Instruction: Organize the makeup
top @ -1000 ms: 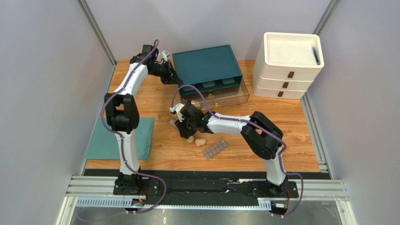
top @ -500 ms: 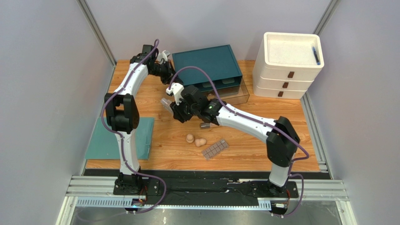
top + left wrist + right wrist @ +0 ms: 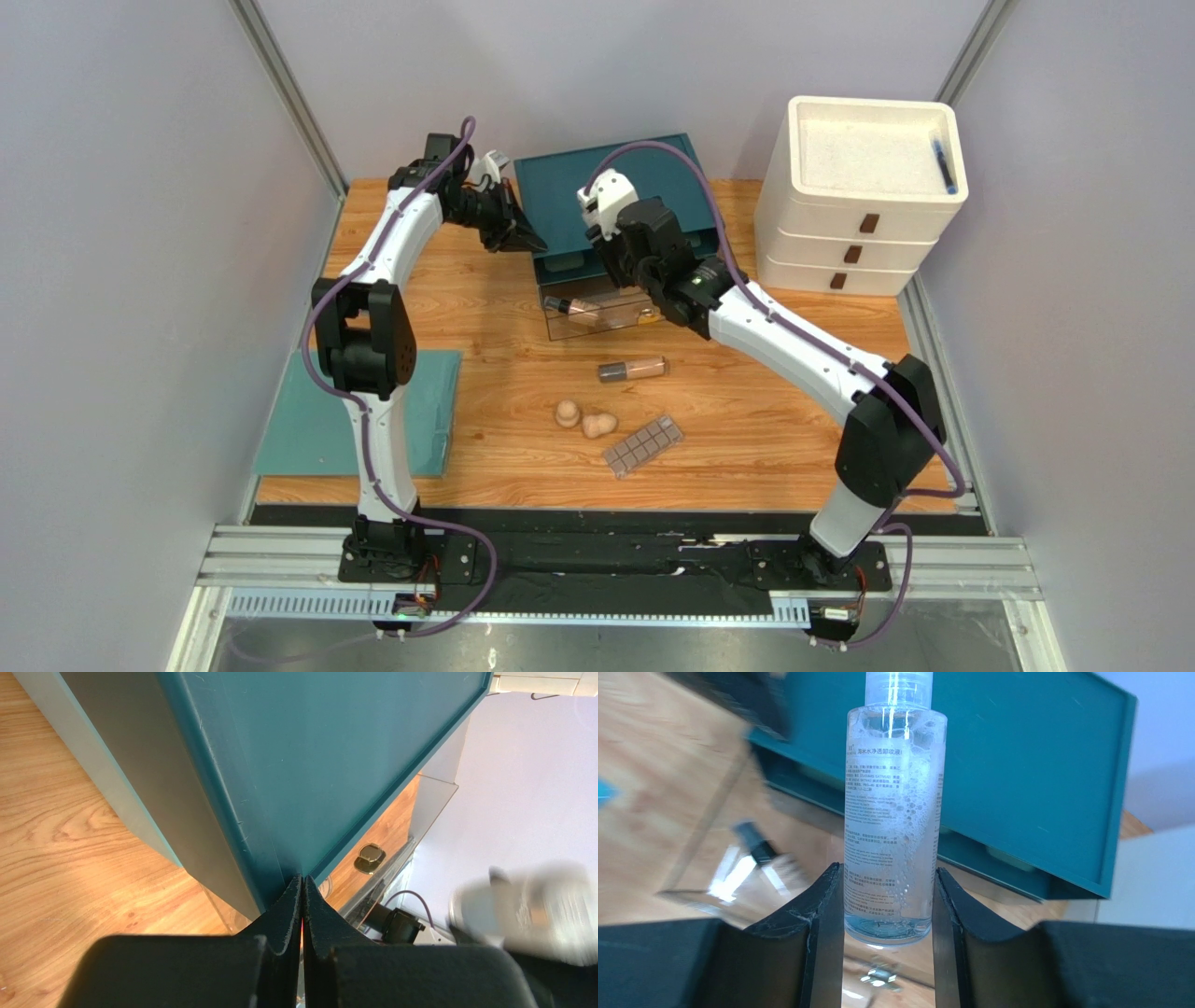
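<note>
Jaws of right gripper [image 3: 889, 882] clamp clear cylindrical bottle [image 3: 892, 805] over transparent pulled-out drawer [image 3: 558, 325]; left gripper [image 3: 302, 885], pinched empty, sits at teal rectangular box's [image 3: 316, 756] corner edge.

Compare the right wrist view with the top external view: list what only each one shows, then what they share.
Only the right wrist view: the clear bottle clamped in the right claw, with its printed label and bubbles. Only the top external view: two beige sponges, the palette, a loose brown tube, the white drawer unit with a blue pen, and the left arm. Both: the teal box and the clear drawer open in front of it.
</note>
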`<move>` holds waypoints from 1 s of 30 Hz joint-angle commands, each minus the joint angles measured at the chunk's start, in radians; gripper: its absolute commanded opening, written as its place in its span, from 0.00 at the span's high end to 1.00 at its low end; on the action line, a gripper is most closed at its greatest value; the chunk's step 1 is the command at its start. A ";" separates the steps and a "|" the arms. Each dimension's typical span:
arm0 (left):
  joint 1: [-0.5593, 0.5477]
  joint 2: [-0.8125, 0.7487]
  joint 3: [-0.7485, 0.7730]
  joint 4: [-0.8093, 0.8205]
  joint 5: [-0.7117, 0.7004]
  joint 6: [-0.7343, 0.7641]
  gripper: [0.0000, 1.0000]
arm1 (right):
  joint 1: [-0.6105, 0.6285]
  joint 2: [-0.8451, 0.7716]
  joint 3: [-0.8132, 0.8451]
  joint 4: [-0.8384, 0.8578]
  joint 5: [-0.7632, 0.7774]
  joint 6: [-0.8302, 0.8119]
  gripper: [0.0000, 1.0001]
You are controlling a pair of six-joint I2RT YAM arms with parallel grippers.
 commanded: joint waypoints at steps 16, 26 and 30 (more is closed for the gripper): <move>0.006 0.034 -0.003 -0.151 -0.054 0.063 0.99 | -0.093 0.227 0.131 -0.145 -0.077 0.062 0.71; 0.006 0.034 -0.006 -0.151 -0.055 0.060 0.99 | -0.117 0.190 0.177 -0.199 -0.114 0.090 0.41; 0.006 0.031 -0.003 -0.146 -0.052 0.055 0.99 | -0.117 0.166 0.147 -0.201 -0.113 0.090 0.40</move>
